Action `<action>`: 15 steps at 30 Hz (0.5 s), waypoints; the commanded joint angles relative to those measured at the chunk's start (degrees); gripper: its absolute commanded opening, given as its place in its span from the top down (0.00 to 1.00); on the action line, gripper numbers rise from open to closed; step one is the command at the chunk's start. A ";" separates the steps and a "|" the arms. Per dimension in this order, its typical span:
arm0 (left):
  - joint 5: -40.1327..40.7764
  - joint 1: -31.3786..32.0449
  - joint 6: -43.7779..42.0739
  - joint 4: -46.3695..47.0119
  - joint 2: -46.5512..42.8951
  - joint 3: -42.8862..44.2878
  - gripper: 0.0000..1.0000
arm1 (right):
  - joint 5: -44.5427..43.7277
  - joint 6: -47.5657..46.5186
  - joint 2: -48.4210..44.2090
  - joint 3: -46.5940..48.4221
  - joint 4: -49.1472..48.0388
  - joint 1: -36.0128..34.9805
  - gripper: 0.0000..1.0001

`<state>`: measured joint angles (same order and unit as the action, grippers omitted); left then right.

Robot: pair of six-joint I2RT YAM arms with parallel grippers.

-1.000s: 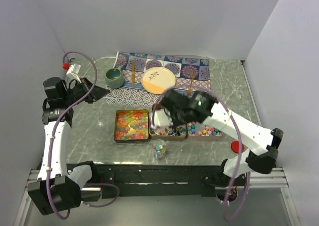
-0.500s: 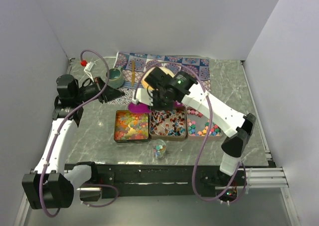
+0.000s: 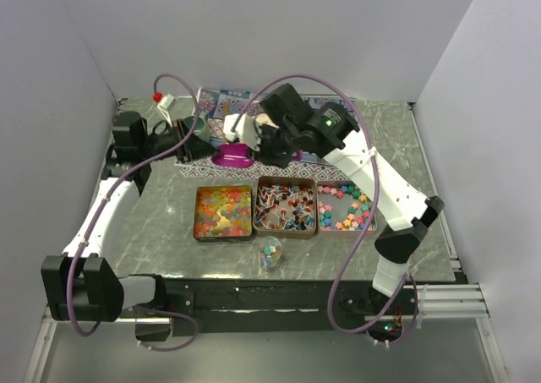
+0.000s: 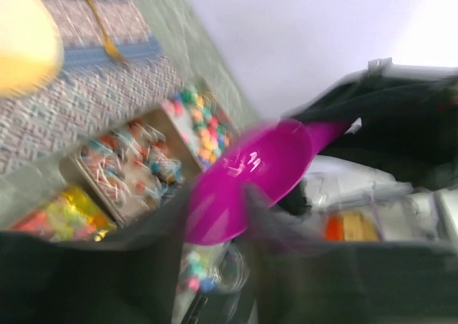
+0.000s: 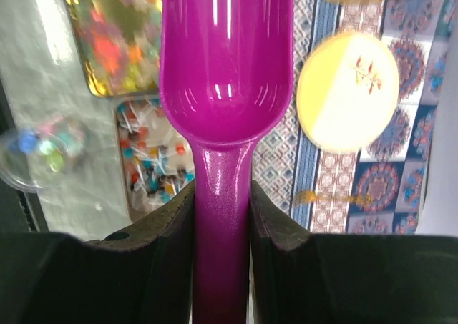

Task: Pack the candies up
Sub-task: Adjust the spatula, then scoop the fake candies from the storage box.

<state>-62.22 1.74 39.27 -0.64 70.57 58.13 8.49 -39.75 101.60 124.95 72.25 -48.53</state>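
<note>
Three tins hold the candies: orange-yellow-red gummies (image 3: 224, 212), red-blue-white wrapped pieces (image 3: 286, 205) and pastel star pieces (image 3: 345, 208). A small clear jar (image 3: 270, 253) in front of them holds a few pastel pieces. My right gripper (image 3: 254, 138) is shut on the handle of the purple scoop (image 3: 230, 155), held above the placemat behind the tins. In the right wrist view the scoop (image 5: 225, 59) is empty, with its handle between my right gripper's (image 5: 220, 217) jaws. My left gripper (image 3: 196, 142) is just left of the scoop. In the blurred left wrist view the gripper (image 4: 215, 209) looks open below the scoop (image 4: 250, 177).
A patterned placemat (image 3: 228, 104) lies at the back. The yellow plate (image 5: 347, 91) on it shows in the right wrist view. The jar (image 5: 43, 149) shows there too, beside the wrapped-candy tin (image 5: 154, 159). The walls stand close at the left and right.
My right arm has swung the scoop from over the tins back and left to above the placemat. My left arm has moved right, close to the scoop.
</note>
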 commanded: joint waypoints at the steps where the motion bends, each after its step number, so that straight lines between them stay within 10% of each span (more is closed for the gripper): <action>1: 7.45 -2.87 -8.66 -7.05 -1.04 12.52 0.46 | -0.13 -7.61 -8.76 -16.58 1.49 6.15 1.00; 15: 15.45 -10.44 -11.76 -10.87 -8.42 -5.39 0.34 | -17.98 -19.58 -10.73 -40.48 -0.97 13.03 1.00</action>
<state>-49.19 -8.62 29.08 -11.90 64.73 53.87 -4.16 -56.45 90.70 83.31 74.37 -35.27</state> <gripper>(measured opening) 0.666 0.351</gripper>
